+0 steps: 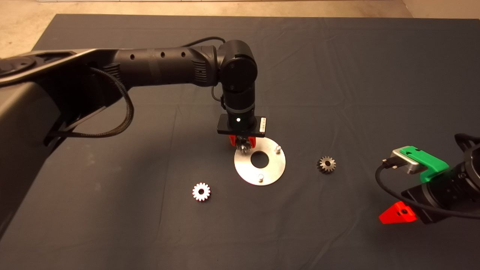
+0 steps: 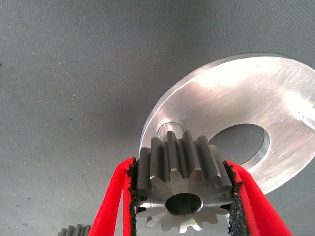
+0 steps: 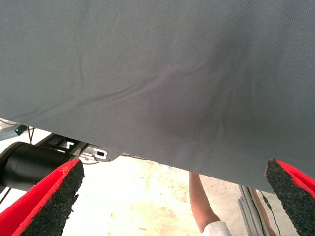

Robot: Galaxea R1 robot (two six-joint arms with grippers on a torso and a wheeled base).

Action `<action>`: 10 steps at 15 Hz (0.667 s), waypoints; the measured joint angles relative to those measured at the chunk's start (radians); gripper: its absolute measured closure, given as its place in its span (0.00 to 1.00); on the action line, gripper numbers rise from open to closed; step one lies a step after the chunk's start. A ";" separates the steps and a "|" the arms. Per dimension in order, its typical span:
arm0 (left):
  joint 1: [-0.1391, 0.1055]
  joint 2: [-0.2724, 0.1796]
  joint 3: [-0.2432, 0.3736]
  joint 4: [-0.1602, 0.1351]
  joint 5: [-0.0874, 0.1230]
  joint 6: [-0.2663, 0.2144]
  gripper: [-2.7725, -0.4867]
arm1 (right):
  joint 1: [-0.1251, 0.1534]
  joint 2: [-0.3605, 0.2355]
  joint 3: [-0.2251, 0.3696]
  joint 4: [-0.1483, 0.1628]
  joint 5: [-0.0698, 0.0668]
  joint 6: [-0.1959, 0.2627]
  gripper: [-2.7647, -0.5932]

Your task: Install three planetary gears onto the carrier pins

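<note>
Head view: right gripper parked at the lower right edge; left gripper over the round plate's rim, clamping one planetary gear; two carrier pins exposed; loose gears left and right of the plate on the mat. Left wrist view: gear pinched between both pads, just above a pin. Right wrist view: fingers spread wide, nothing between them; a person's leg beyond the mat.
</note>
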 joint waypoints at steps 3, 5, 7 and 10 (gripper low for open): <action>0.000 0.000 0.000 0.000 0.001 0.000 0.85 | 0.000 0.000 0.000 0.000 0.000 0.000 0.00; 0.000 0.000 0.000 0.000 0.002 0.001 0.85 | 0.000 0.000 0.000 0.000 0.000 0.000 0.00; 0.000 0.000 0.000 0.001 0.002 0.002 0.85 | 0.000 0.000 0.000 0.000 0.000 0.000 0.00; 0.000 0.000 0.000 0.001 0.002 0.002 0.85 | 0.000 0.000 0.000 0.000 0.000 0.000 0.00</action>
